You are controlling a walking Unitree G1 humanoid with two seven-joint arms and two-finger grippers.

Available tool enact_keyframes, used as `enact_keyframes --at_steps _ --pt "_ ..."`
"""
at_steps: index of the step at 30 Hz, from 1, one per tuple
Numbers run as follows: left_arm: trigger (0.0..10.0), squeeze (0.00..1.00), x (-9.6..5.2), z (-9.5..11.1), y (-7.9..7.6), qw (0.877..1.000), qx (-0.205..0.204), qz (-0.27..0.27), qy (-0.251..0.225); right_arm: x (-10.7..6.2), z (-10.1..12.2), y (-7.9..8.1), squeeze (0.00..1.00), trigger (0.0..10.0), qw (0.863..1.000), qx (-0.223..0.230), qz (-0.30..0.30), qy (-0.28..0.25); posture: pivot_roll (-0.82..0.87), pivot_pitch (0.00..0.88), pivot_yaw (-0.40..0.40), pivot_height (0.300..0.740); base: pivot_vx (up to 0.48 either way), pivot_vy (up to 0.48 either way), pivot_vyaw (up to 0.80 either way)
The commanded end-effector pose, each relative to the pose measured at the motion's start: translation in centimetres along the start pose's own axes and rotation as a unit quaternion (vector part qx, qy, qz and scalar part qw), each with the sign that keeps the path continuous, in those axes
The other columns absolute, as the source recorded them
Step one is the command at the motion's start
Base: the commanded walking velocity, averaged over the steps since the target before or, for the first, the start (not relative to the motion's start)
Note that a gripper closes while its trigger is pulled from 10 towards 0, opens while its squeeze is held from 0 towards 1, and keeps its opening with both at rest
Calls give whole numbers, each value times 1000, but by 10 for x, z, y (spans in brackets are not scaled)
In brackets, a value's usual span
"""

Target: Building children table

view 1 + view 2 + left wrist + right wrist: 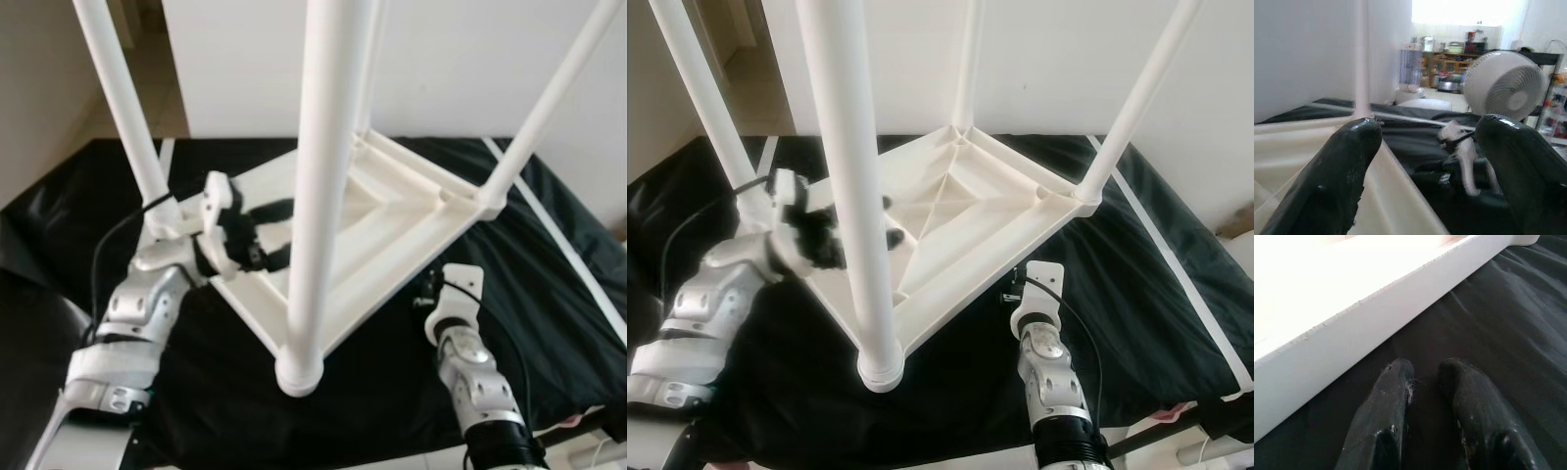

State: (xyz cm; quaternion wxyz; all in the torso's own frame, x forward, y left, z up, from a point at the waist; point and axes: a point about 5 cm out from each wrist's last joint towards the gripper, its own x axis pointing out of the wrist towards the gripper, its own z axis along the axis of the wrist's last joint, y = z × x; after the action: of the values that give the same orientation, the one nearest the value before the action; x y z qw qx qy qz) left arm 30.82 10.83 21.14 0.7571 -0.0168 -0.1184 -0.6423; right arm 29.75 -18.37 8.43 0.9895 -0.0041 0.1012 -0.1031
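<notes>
A white children's table lies upside down on a black cloth, its legs pointing up. The nearest leg rises right in front of me. My left gripper reaches over the table's left rim and is open. In the left wrist view its fingers stand wide apart with the cream rim between them. My right gripper rests low on the cloth beside the table's near right edge. Its fingers are close together with nothing between them. Its wrist shows under that edge.
The black cloth covers the work table under the children's table, with a white strip along its right side. A white wall stands close behind. Two more legs lean out left and right. A white fan stands beyond the cloth.
</notes>
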Motion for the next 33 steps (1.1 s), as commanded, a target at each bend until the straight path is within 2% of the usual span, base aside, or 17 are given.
enact_keyframes --at_steps 1,3,4,6,7,12,13,14,16,17,21,25,27,28,30,31,33 --pt "10000 0 3 -1 -7 999 -7 -45 -3 -2 -12 -7 0 10000 999 -2 -17 28 -6 14 -63 740 0 0 0" --pt "10000 0 13 1 -27 993 -22 -116 -7 -1 -8 -19 0 10000 999 3 -45 24 -18 24 -59 740 0 0 0" --pt "10000 0 16 2 -33 990 -27 -135 -9 0 -6 -23 0 10000 998 4 -53 22 -18 24 -59 740 0 0 0" --pt "10000 0 16 2 -33 990 -27 -135 -9 0 -6 -23 0 10000 998 4 -53 22 -18 24 -59 740 0 0 0" --pt "10000 0 17 2 -43 987 -35 -159 -9 2 -3 -27 0 10000 998 2 -61 18 -25 35 -52 740 0 0 0" --pt "10000 0 17 2 -43 987 -35 -159 -9 2 -3 -27 0 10000 998 2 -61 18 -25 35 -52 740 0 0 0" --pt "10000 0 17 3 -53 983 -40 -180 -8 5 2 -29 0 10000 998 -2 -63 11 -27 46 -47 740 0 0 0" --pt "10000 0 17 3 -53 983 -40 -180 -8 5 2 -29 0 10000 998 -2 -63 11 -27 46 -47 740 0 0 0" --pt "10000 0 18 1 -75 977 -61 -205 -8 18 16 -26 0 10000 999 -15 -30 -7 -26 53 -47 740 0 0 0" --pt "10000 0 18 1 -75 977 -61 -205 -8 18 16 -26 0 10000 999 -15 -30 -7 -26 53 -47 740 0 0 0" --pt "10000 0 21 3 -95 976 -77 -204 -13 29 27 -18 0 10000 999 -36 34 -18 -2 67 -67 740 0 0 0" --pt "10000 0 22 5 -101 978 -76 -196 -14 33 30 -14 0 10000 997 -40 59 -21 16 70 -82 740 0 0 0" --pt "10000 0 23 7 -103 981 -69 -179 -19 39 34 -4 0 10000 994 -44 103 -19 38 75 -99 740 0 0 0" --pt "10000 0 23 7 -103 981 -69 -179 -19 39 34 -4 0 10000 994 -44 103 -19 38 75 -99 740 0 0 0" --pt "10000 0 23 8 -106 983 -68 -168 -18 45 34 9 0 10000 987 -52 149 -11 50 78 -108 740 0 0 0" --pt "10000 0 23 8 -106 983 -68 -168 -18 45 34 9 0 10000 987 -52 149 -11 50 78 -108 740 0 0 0" --pt "10000 0 24 9 -109 985 -66 -161 -16 47 33 22 0 10000 981 -58 187 -5 71 83 -118 740 0 0 0"
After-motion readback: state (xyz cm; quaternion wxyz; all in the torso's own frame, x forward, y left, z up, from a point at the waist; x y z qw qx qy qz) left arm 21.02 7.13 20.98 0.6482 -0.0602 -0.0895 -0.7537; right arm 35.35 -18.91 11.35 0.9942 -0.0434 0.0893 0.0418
